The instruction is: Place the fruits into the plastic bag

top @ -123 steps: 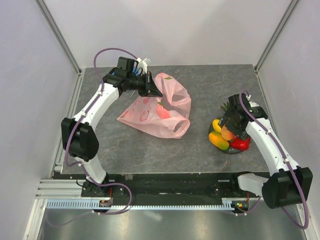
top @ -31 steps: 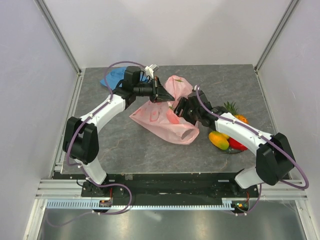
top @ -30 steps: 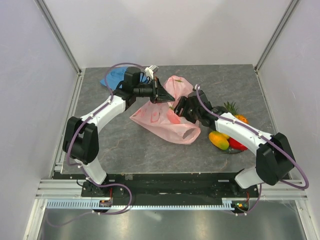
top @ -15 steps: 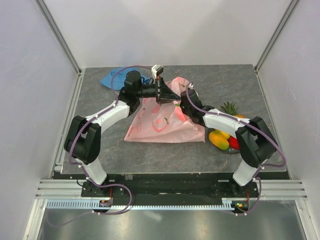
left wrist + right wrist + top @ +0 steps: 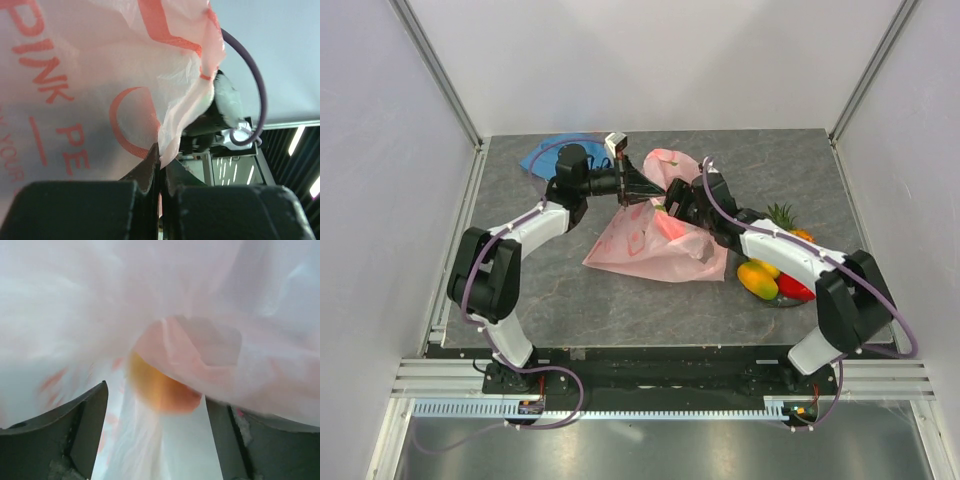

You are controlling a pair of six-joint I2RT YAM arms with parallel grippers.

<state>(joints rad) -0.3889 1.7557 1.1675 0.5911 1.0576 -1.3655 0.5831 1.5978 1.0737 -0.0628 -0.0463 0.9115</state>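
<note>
The pink plastic bag (image 5: 655,243) lies at mid table with its mouth lifted toward the back. My left gripper (image 5: 638,188) is shut on the bag's rim and holds it up; in the left wrist view the jaws (image 5: 161,157) pinch the thin pink film (image 5: 100,75). My right gripper (image 5: 672,206) is inside the bag's mouth and open. In the right wrist view the gripper (image 5: 155,396) has its fingers spread, and the pink-orange peach (image 5: 160,387) sits just ahead of them inside the bag, partly under a fold of film. A yellow-green mango (image 5: 758,279), a red fruit (image 5: 798,290) and the pineapple (image 5: 786,222) rest on the plate.
The dark round plate (image 5: 782,302) stands at the right of the table, close to the bag's right side. A blue cloth (image 5: 540,157) lies at the back left, behind the left arm. Metal frame posts and walls close in the table on both sides.
My right gripper has carried the peach from the plate into the bag's mouth and now stands open around it. My left gripper has lifted and shifted the bag's rim; the bag has resettled.
</note>
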